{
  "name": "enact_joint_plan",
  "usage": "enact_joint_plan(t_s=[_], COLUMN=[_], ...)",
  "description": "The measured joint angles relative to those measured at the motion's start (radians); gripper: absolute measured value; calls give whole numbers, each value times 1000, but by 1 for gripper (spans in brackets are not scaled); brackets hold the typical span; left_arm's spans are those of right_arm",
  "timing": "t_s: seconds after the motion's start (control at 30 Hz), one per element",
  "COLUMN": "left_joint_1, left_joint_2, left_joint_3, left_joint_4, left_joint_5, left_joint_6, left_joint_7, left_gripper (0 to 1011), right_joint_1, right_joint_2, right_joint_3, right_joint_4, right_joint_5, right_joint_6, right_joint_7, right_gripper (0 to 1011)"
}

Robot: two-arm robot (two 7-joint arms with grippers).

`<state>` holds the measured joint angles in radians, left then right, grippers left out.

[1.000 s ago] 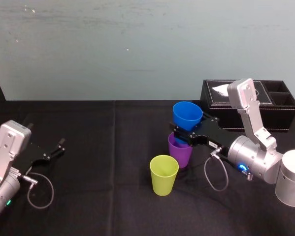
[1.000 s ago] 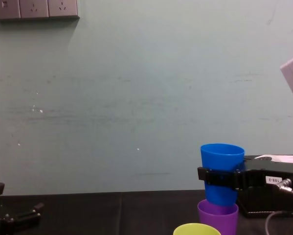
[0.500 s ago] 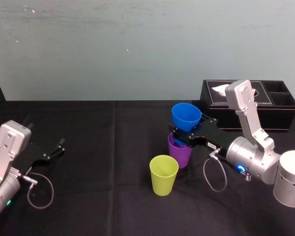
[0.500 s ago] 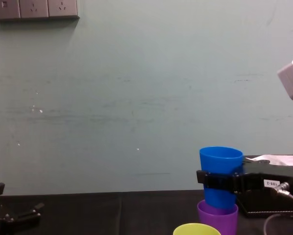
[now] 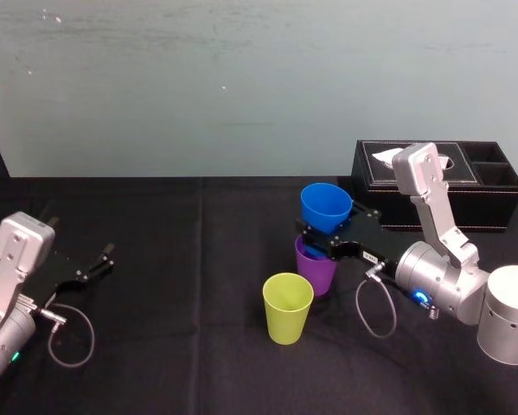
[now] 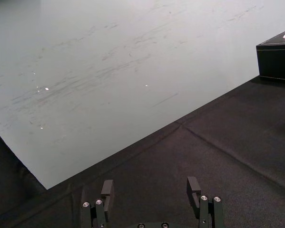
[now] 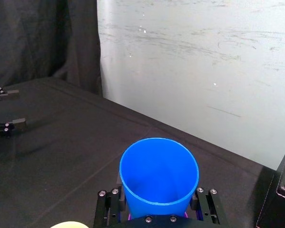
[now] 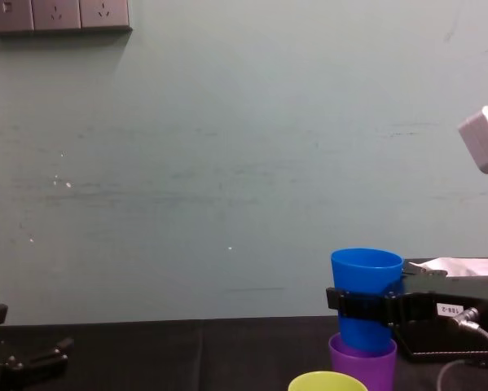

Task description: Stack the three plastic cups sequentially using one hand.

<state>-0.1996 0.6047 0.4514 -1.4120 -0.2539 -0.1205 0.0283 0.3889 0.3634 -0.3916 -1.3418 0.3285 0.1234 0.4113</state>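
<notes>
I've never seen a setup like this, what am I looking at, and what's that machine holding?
It is a robot with two arms. One picture looks down from its head, one looks across from its chest, and two come from cameras on its wrists. On the black table stand a purple cup and a yellow-green cup, with a black box behind. The right gripper has its fingers shut on a blue cup, whose base dips into the purple one. The left gripper rests open at the left side.

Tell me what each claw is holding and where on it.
The right claw grips the blue cup by its side wall, just below mid-height. The left claw is open, holding nothing.
</notes>
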Motion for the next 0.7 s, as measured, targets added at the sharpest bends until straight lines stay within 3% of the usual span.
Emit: enact_joint_plan(t_s=[0.7], left_joint_1=[0], left_joint_2=[0], left_joint_3=[0], left_joint_4=[0], left_joint_5=[0], left_joint_6=[0], left_joint_7=[0], left_gripper=[1000], right_joint_1=[10], right_joint_2=[-14], right_joint_3=[3], right_joint_4=[40], right_joint_5=[-4], right_joint_6=[-8], right_joint_7=[12], right_gripper=[726])
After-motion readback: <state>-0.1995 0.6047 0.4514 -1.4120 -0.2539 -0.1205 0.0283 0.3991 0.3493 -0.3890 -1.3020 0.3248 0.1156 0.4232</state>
